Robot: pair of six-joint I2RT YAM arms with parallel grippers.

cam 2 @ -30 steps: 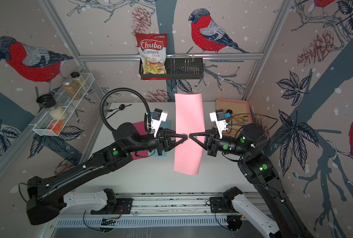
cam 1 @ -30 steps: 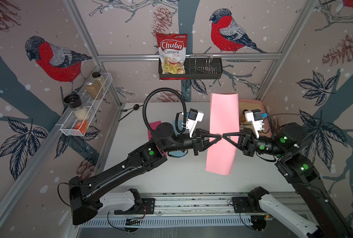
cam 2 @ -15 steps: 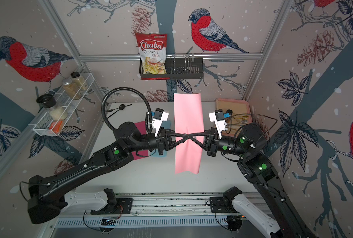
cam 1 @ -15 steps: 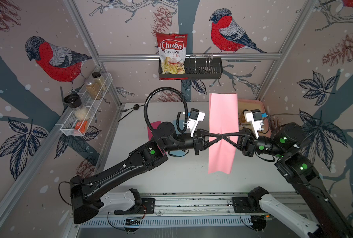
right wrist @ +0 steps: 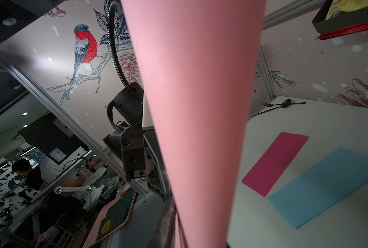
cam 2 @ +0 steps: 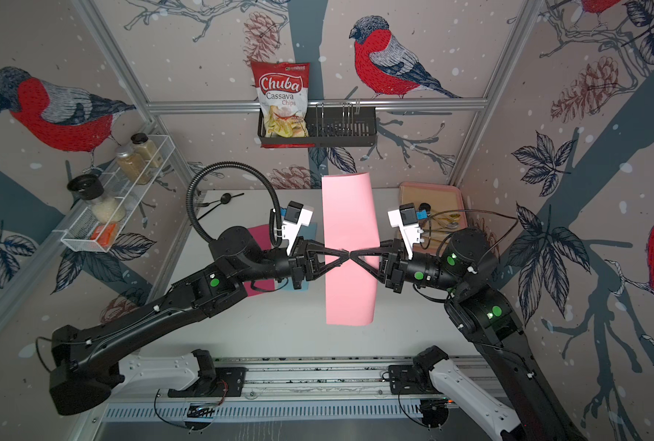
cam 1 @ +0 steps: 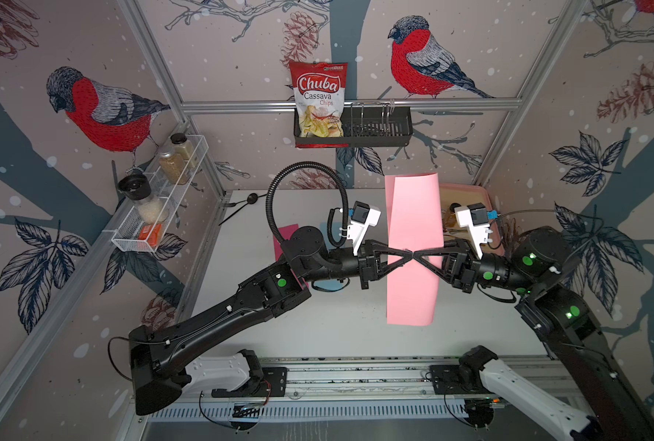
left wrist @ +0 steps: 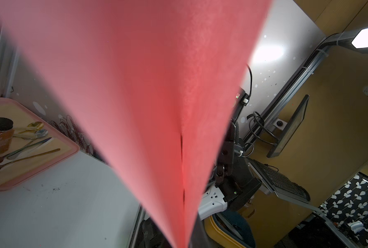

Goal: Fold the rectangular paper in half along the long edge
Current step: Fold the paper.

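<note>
The left pincer (cam 1: 408, 252) is clamped tight on the pink paper (cam 1: 413, 214) at mid-frame in both top views. It meets the right pincer (cam 1: 420, 254) tip to tip. Whether that one grips the sheet or stands slightly apart, I cannot tell. The paper hangs in the air above the table (cam 1: 317, 328), a long narrow strip from upper centre to lower centre, its top end curled so two layers show. The halves look brought together lengthwise, but I see no sharp crease. I reckon pressing it flat is left. Left of centre, a magenta sheet (cam 2: 255, 238) lies on the table.
</note>
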